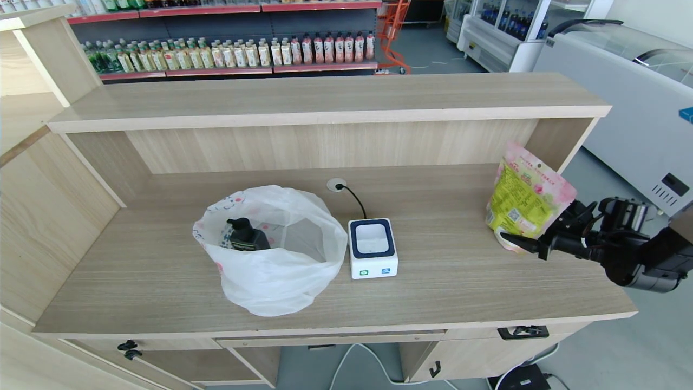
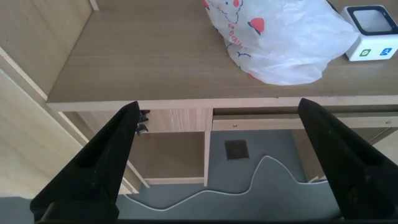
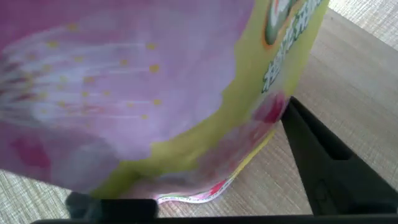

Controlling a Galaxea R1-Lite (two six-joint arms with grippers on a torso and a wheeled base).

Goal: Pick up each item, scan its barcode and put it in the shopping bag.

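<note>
The left gripper, fingers spread wide, hangs before the counter edge. The shopping bag sits just beside the scanner.

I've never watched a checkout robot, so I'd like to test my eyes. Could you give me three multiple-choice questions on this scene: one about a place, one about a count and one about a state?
1. Where does the scanner stand relative to the shopping bag?
A. inside it
B. beside it, on its right
C. on top of it

2. How many items can be seen in the bag?
A. none
B. one
C. three

3. The left hand is:
A. open and empty
B. shut on a bottle
C. shut on a pouch

Answers:
1 B, it stands at the bag's right side.
2 B, one dark pump bottle shows inside.
3 A, its fingers stand wide apart with nothing between them.
</note>
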